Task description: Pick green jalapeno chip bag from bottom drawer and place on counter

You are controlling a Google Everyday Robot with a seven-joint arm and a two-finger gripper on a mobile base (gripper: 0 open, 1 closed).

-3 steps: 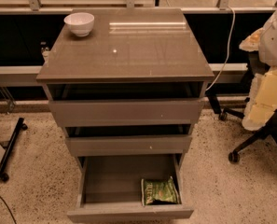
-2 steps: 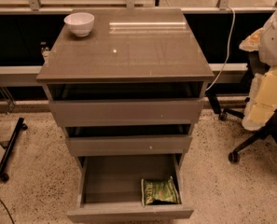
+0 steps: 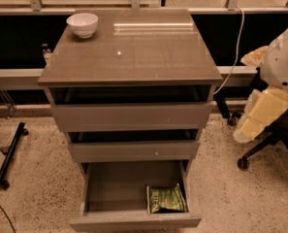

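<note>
The green jalapeno chip bag point(image 3: 166, 199) lies flat in the front right corner of the bottom drawer point(image 3: 134, 221), which is pulled open. The two shallower drawers above are slightly open. The counter point(image 3: 134, 52) is the glossy grey-brown top of the cabinet. My gripper point(image 3: 256, 120), cream-coloured below a white arm housing, hangs at the right edge of the view. It is beside the cabinet above counter height, well apart from the bag and holding nothing that I can see.
A white bowl point(image 3: 82, 24) stands at the counter's back left corner. An office chair base with wheels point(image 3: 262, 152) is on the floor right of the cabinet, under my arm. A black stand leg point(image 3: 10, 154) lies on the floor at left. A rail runs behind the cabinet.
</note>
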